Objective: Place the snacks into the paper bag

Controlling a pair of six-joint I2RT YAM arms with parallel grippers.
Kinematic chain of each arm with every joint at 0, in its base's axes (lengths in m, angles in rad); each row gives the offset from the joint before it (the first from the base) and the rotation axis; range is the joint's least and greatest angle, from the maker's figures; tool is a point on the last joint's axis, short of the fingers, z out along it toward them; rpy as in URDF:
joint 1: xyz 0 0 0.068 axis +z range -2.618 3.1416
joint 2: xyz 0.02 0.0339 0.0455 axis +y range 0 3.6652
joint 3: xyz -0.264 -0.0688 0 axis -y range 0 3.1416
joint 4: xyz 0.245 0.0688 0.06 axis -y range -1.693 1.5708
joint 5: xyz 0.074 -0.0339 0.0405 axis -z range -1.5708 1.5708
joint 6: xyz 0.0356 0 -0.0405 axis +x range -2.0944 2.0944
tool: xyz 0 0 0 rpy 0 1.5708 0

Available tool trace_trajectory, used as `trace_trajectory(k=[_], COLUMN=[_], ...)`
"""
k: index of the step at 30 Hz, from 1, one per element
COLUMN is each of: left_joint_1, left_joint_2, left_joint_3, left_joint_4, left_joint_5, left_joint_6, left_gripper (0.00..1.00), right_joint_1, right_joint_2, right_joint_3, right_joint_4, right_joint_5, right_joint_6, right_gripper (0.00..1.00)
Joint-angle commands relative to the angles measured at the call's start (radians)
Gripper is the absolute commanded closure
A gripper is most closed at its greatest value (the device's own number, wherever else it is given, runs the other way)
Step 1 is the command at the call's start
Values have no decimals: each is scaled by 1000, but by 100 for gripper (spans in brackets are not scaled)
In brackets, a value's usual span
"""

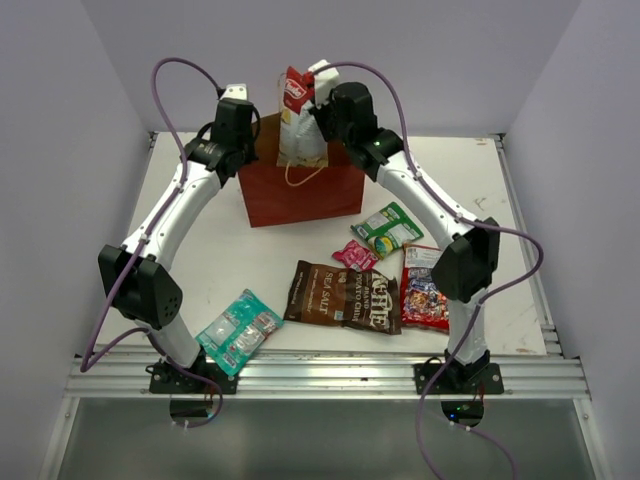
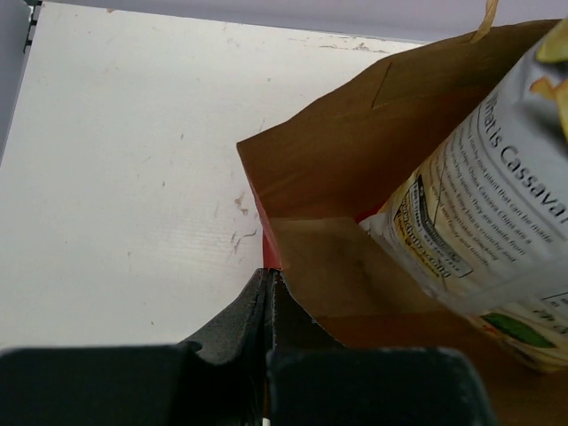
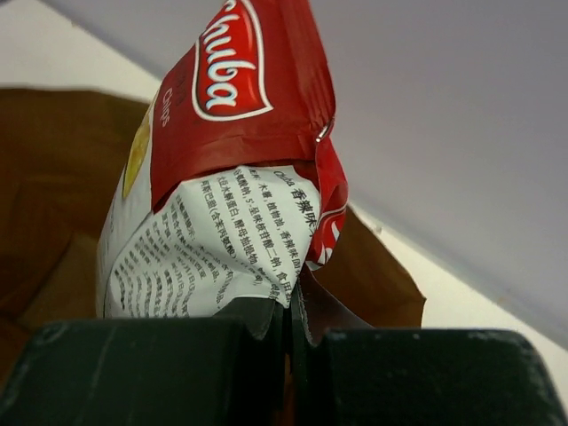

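The reddish-brown paper bag [image 1: 300, 195] stands upright at the back middle of the table. My left gripper [image 1: 246, 158] is shut on its left rim corner, seen in the left wrist view [image 2: 269, 282] with the bag's open inside [image 2: 355, 169] beyond. My right gripper [image 1: 319, 113] is shut on the edge of the white chip bag with red logo [image 1: 299, 120], holding it upright with its lower end inside the bag's mouth. That packet fills the right wrist view [image 3: 213, 177] above my right gripper [image 3: 289, 306] and shows in the left wrist view [image 2: 497, 204].
On the table in front of the bag lie the green-white packet [image 1: 386, 228], small pink packet [image 1: 355, 255], dark brown bag [image 1: 343, 295], red candy bag [image 1: 424, 288] and teal packet [image 1: 240, 330]. A tan cord handle [image 1: 305, 178] hangs on the bag's front.
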Motion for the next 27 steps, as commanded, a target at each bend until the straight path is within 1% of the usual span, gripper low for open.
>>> trace_trajectory(k=[1,2,3,5,6,8,9,10,12,13,15,16,18,19,20,21,23,24,27], left_joint_1=[3,3,3,3,1,3,3,3,3,1,3,3,3,1,3,1,3,3,3], left_joint_2=[0,4,6,13,15,26,26,27,35,36,39,40,38,36,35,33,32,33,38], left_joint_3=[-27,-25,-25,-22,-21,-21,-21,-19,-21,-19,-19,-18,-18,-18,-21,-21,-24,-25,-25], left_joint_4=[-21,-21,-21,-21,-21,-20,-17,-12,-9,-7,-3,-4,-6,-10,-11,-12,-15,-15,-23], left_joint_5=[-9,-12,-14,-23,-25,-34,-37,-38,-38,-37,-32,-29,-31,-34,-32,-35,-32,-26,-12], left_joint_6=[10,10,11,12,13,13,13,13,12,8,5,5,7,10,11,13,15,15,12], left_gripper=[100,100,100,100,100,100,100,100,100,100,100,100,100,100,100,100,100,100,100], right_joint_1=[8,15,18,35,40,70,81,90,95,97,95,97,95,97,95,95,95,95,101], right_joint_2=[-176,-196,-234,-264,-280,-331,-351,-400,-458,-521,-572,-592,-662,-684,-733,-753,-797,-804,-790], right_joint_3=[-111,-131,-145,-135,-118,-61,-50,-61,-134,-256,-393,-523,-656,-773,-824,-910,-983,-1041,-1104], right_joint_4=[71,63,43,7,-41,-93,-133,-151,-181,-191,-245,-263,-306,-323,-339,-360,-372,-369,-360], right_joint_5=[-9,-2,9,23,31,58,78,112,141,161,187,196,212,209,196,181,134,53,-50], right_joint_6=[27,26,23,14,14,3,-3,-2,20,30,56,117,226,281,322,377,418,443,486], right_gripper=[100,95,64,30,15,8,3,2,1,1,1,1,1,1,1,1,1,1,5])
